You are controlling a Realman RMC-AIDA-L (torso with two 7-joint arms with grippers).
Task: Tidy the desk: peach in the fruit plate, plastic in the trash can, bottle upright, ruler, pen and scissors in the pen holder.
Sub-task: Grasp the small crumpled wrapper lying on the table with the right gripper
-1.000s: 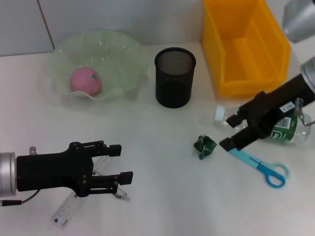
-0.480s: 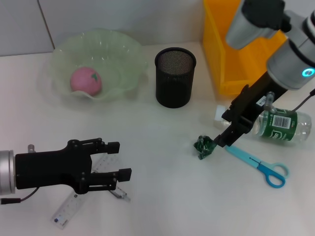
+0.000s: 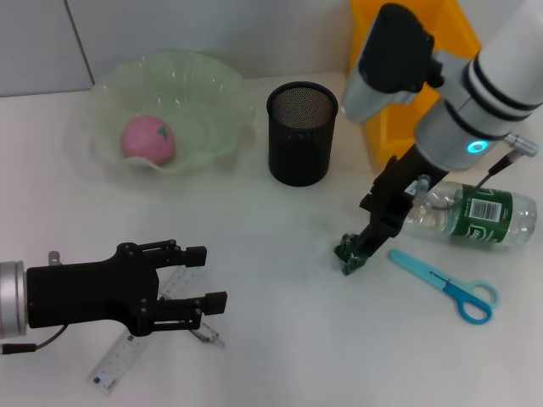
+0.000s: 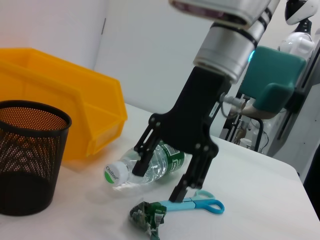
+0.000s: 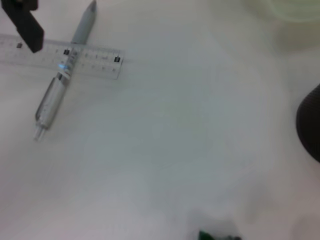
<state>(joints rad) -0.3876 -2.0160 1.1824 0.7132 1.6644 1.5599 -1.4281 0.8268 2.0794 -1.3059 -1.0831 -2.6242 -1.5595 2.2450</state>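
My right gripper (image 3: 363,229) hangs open just above the crumpled green plastic (image 3: 349,253), one finger on each side of it, not touching; the left wrist view shows the same gripper (image 4: 157,185) over the plastic (image 4: 147,217). The clear bottle (image 3: 475,216) lies on its side behind it. Blue scissors (image 3: 445,284) lie flat in front of the bottle. The pink peach (image 3: 148,140) rests in the green fruit plate (image 3: 212,85). My left gripper (image 3: 216,278) stands open low over the ruler (image 3: 114,369) and pen (image 3: 208,335), which cross each other.
The black mesh pen holder (image 3: 301,131) stands at the centre back. The yellow bin (image 3: 392,140) is at the back right, partly hidden by my right arm. In the right wrist view the pen (image 5: 62,85) lies across the ruler (image 5: 65,57).
My right arm has swung left, from over the bottle and scissors to above the green plastic. The bottle now shows all but its cap end. The left arm has stayed still.
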